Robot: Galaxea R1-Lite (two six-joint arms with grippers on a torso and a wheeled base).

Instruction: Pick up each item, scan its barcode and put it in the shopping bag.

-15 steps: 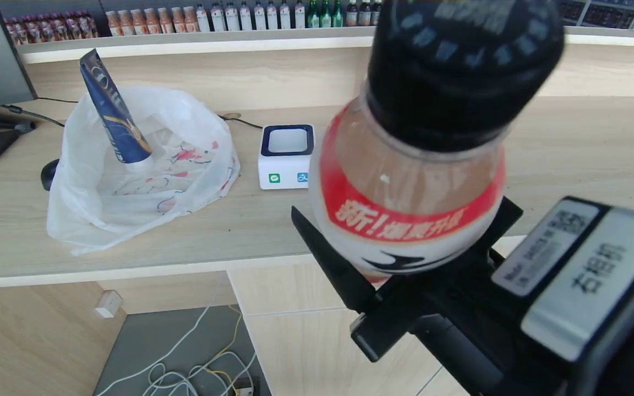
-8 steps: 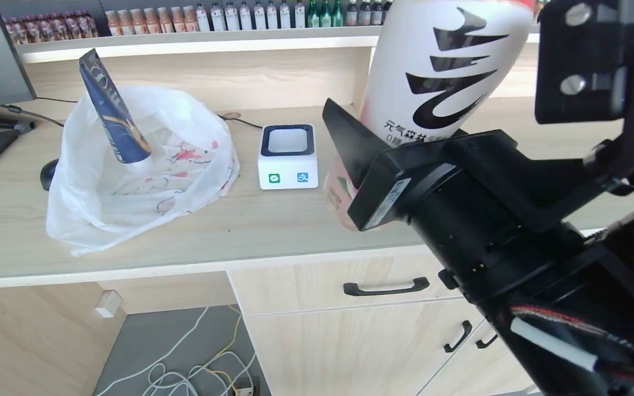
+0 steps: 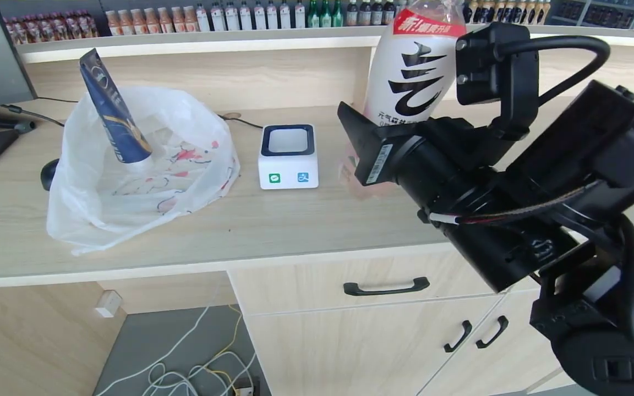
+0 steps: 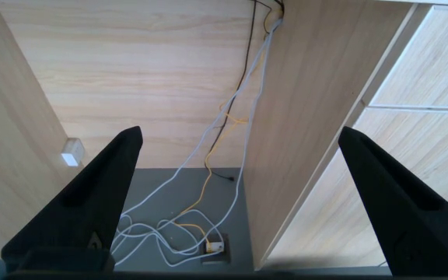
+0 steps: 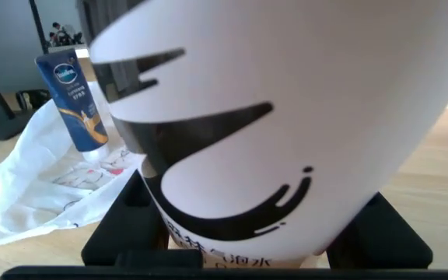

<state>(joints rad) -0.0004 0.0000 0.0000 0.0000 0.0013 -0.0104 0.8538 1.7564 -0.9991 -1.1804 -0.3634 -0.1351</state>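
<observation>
My right gripper (image 3: pixel 375 159) is shut on a drink bottle (image 3: pixel 411 77) with a white label, black strokes and a red band, held upright over the counter just right of the white barcode scanner (image 3: pixel 288 155). Up close, the bottle (image 5: pixel 271 132) sits between the black fingers (image 5: pixel 115 229). A white plastic shopping bag (image 3: pixel 130 170) lies open at the counter's left with a blue tube (image 3: pixel 112 110) standing in it; the tube (image 5: pixel 75 97) and bag (image 5: pixel 45 187) also show past the bottle. My left gripper (image 4: pixel 239 202) hangs open below the counter, over the floor cables.
The wooden counter (image 3: pixel 273 225) has a raised back shelf lined with several bottles (image 3: pixel 229 16). A monitor base and a black mouse (image 3: pixel 48 173) sit at the far left. Drawers with black handles (image 3: pixel 386 287) are below; cables (image 4: pixel 185 233) lie on the floor.
My right arm has swung the bottle from close before the head camera out over the counter, now farther off and upright beside the scanner. Bag, tube and scanner have not moved.
</observation>
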